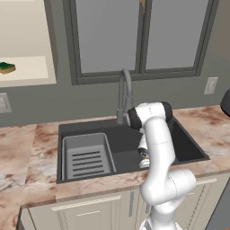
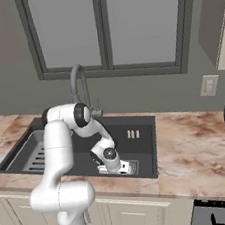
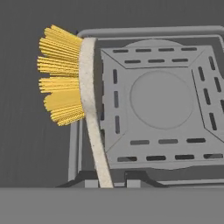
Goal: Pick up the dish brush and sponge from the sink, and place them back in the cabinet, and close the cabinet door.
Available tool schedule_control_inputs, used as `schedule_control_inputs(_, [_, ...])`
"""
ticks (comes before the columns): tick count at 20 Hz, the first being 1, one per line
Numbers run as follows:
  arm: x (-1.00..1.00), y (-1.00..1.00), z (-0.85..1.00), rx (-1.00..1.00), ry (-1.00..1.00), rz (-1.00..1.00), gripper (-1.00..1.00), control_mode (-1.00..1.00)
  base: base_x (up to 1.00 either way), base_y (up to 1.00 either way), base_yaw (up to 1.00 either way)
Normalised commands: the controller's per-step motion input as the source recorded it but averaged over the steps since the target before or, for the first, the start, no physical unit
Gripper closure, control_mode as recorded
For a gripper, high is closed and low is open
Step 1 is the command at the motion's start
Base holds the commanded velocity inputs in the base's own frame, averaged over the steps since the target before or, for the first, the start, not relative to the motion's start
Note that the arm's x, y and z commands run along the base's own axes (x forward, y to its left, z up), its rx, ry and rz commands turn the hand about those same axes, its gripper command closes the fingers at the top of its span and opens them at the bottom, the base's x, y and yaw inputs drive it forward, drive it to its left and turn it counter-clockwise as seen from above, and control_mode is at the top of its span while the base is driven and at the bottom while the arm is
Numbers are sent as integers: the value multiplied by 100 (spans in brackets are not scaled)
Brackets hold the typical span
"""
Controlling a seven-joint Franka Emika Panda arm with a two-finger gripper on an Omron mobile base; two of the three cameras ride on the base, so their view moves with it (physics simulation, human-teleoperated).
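So the arm is bent right down into the sink (image 1: 188, 148), and the tool (image 2: 122, 169) is seen low over the square drain grate (image 3: 159, 100) at the basin's right end. The dish brush (image 3: 89, 100) is viewed from the hand camera – its pale cream handle runs as a long strip from the bottom edge up toward the top, leaning a bit left, so the long axis is basically lined up with the tool's own direction. The yellow bristles (image 3: 61, 74) are fanned out sideways to the left of the handle's upper end, over the dark sink floor. The handle's lower end is tucked right down between the fingertips – the tool isn't clenched on it, as far as can be judged.

The sponge (image 1: 6, 68) is already spotted up on the pale shelf of the cabinet (image 1: 27, 40) at upper left, green side up. The grey faucet (image 1: 125, 96) is standing behind the arm, and the ribbed drainer tray (image 1: 86, 157) is sat in the sink's left half. The marbled counter (image 2: 197, 144) is wrapped around the basin.
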Motion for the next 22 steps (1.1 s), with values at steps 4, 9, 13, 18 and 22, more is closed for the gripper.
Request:
schedule_control_inputs(4, [0,-11,22,0,-1,0,100,-100,0,0,0])
schedule_control_inputs(9, [0,-11,38,0,0,0,100,-100,0,0,0])
schedule_control_inputs(13, [0,-15,44,0,0,0,100,-100,0,0,0])
schedule_control_inputs(18, [0,-12,48,0,0,0,100,-100,0,0,0])
schedule_control_inputs(22, [0,-11,48,0,0,0,100,-100,0,0,0])
